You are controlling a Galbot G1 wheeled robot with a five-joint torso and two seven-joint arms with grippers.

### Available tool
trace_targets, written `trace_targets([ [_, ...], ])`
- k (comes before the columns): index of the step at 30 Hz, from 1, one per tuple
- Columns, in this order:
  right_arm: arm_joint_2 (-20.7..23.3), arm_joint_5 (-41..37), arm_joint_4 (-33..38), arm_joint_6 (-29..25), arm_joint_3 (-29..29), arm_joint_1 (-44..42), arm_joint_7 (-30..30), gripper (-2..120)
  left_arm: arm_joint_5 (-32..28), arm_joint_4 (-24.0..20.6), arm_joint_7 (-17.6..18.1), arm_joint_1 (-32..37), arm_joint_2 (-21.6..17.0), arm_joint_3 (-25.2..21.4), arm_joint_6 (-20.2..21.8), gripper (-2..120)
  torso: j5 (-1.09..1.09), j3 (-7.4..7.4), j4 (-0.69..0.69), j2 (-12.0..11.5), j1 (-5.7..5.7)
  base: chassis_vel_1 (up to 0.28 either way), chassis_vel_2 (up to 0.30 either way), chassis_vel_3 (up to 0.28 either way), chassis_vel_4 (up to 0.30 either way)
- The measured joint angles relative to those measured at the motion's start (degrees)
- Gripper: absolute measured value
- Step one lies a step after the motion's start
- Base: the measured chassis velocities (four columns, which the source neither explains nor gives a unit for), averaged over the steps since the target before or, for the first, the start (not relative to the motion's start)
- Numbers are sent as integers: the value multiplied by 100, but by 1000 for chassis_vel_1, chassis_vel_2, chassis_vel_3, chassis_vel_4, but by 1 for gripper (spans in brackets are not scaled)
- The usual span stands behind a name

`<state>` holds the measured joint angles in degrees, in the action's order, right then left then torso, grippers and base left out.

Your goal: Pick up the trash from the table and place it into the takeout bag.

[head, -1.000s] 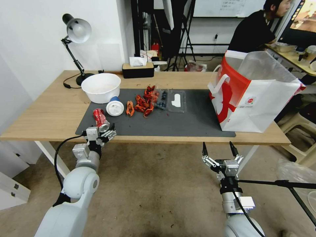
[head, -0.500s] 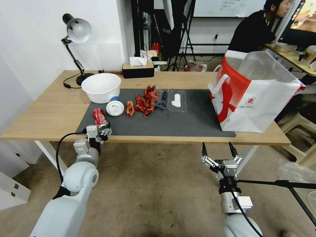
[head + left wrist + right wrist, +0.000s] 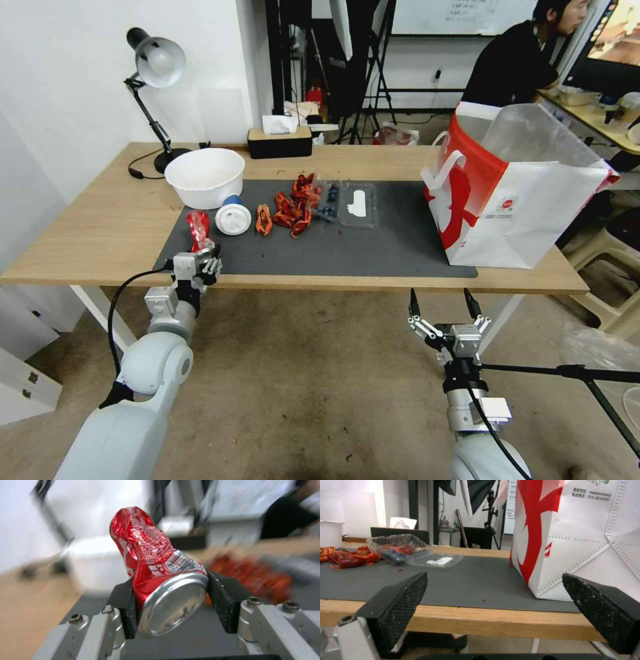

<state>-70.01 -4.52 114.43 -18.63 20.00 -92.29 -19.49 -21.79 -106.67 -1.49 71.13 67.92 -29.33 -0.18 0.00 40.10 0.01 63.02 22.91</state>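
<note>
The table (image 3: 100,227) is a long light-wood top carrying a dark grey mat (image 3: 373,247). The bag (image 3: 527,200) stands upright on the mat's right end, far to the right of the left gripper and just ahead of the right one; its mouth is open and lined with clear plastic, and what lies inside cannot be made out. In the right wrist view the bag's white and red wall (image 3: 580,542) rises just past the table edge.

The bowl (image 3: 204,176) sits beyond the left gripper near the mat's back left corner; its inside looks white and bare. Beside it, just ahead and right of the left gripper, a white cup (image 3: 233,217) with a blue base lies on its side. Farther right, a clear tray (image 3: 347,202) lies open on the mat: one half holds dark berries and red bits, the other a white scrap. A heap of red-orange shells (image 3: 290,208) lies between cup and tray.

The left gripper (image 3: 199,261) is at the table's near edge, its two pads clamped on the crushed red can (image 3: 153,555). The can is held tilted, silver end toward the wrist, above the mat's front left corner.

The right gripper (image 3: 443,308) hangs below and in front of the table edge, its jaws spread wide with nothing between them.
</note>
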Motion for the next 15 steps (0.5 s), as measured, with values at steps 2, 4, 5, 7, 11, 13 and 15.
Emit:
trace_targets([
  [2,-3,0,-6,-5,2,0,-1,100,-80,163,-494,-65,-70,-8,-501,45,1,0,-1,0,0,0,0,0,0],
  [4,-9,0,-23,-18,7,2,-2,100,-282,387,-1223,-209,-181,52,-1111,45,0,0,0,0,0,0,0,0,0],
  [5,-9,0,-23,-18,7,2,-2,100,-282,387,-1223,-209,-181,52,-1111,45,0,0,0,0,0,0,0,0,0],
  [7,-13,3,-40,-26,7,1,-3,100,-610,506,-1671,-395,-308,223,-1382,45,-1,0,0,0,0,0,0,0,0],
  [11,-22,24,-69,-38,3,1,-3,100,-1014,625,-2045,-808,-554,579,-1532,45,0,0,-2,0,0,0,0,0,0],
  [13,-28,34,-81,-42,-1,3,-3,100,-1177,675,-2127,-1061,-716,786,-1542,45,0,1,-2,0,0,0,0,0,0],
  [15,-29,45,-97,-45,-5,11,-3,100,-1359,718,-2168,-1340,-926,1017,-1522,45,1,0,-2,0,0,0,0,0,0],
])
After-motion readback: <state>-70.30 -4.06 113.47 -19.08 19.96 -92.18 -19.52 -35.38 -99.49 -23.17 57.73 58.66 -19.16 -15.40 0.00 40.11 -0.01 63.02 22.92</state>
